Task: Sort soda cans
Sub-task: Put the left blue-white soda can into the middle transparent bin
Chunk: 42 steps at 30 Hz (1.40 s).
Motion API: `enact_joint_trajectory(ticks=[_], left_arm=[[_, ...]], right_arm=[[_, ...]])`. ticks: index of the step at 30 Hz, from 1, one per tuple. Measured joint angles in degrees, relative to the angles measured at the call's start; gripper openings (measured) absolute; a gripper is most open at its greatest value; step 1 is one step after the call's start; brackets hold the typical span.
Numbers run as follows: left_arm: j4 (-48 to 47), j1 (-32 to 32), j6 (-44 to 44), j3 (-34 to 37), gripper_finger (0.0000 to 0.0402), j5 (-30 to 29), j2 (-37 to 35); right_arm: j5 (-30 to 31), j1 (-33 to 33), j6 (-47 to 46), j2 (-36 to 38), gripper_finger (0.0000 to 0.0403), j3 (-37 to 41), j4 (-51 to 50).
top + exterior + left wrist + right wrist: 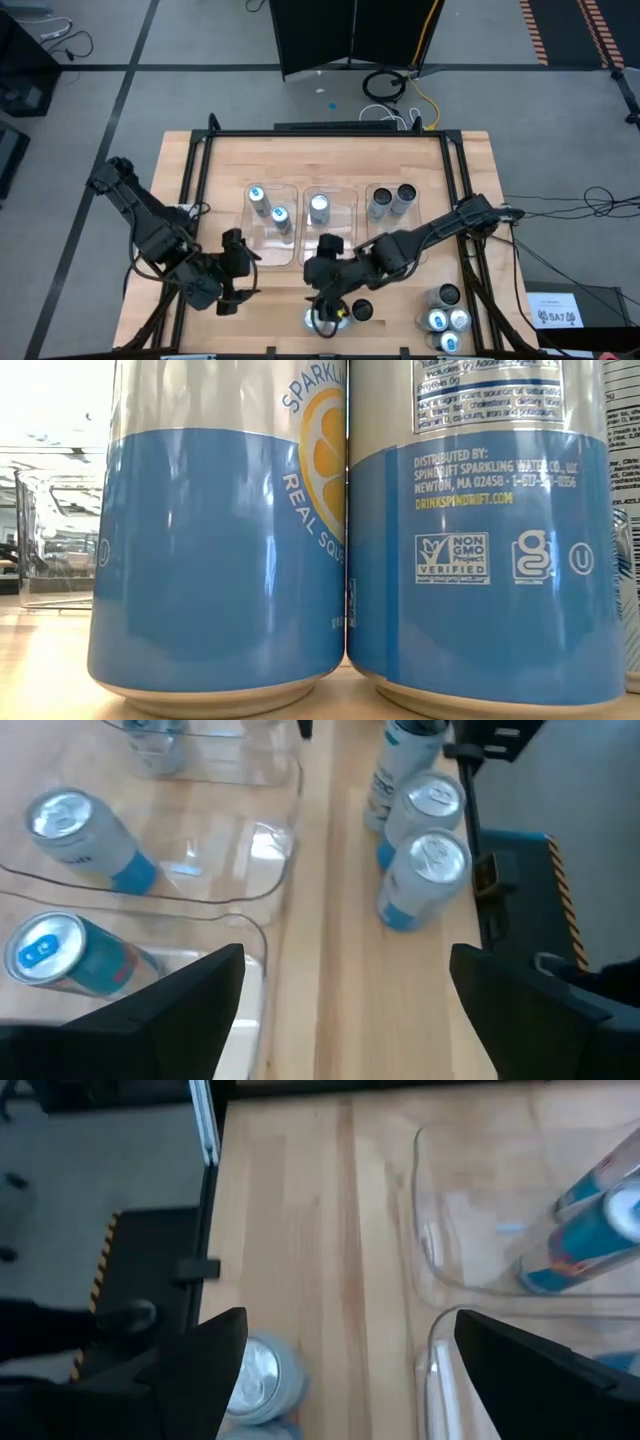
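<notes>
Jaws of both grippers spread wide and empty, right gripper [325, 315] above a soda can [255, 1375], left gripper [240, 272] beside clear trays [270, 870]

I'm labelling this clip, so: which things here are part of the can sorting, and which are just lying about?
Part of the job:
- soda cans, grouped at the table's near right
- clear trays, already holding cans
- right gripper, open, over a can at the near edge
- left gripper, open, beside the trays

Lying about:
- cables on the floor
- paper label beside the table
</notes>
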State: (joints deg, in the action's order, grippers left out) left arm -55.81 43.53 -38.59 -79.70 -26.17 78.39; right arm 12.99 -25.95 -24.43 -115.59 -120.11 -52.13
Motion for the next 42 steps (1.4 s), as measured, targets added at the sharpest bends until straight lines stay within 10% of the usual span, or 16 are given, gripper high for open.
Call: enact_joint_trajectory(ticks=[42], left_arm=[[-4.0, 0.5, 0.0, 0.1, 0.0361, 2.0, 0.0]], right_arm=[[-2.4, -2.7, -21.9, -12.2, 0.0350, -2.5, -1.5]])
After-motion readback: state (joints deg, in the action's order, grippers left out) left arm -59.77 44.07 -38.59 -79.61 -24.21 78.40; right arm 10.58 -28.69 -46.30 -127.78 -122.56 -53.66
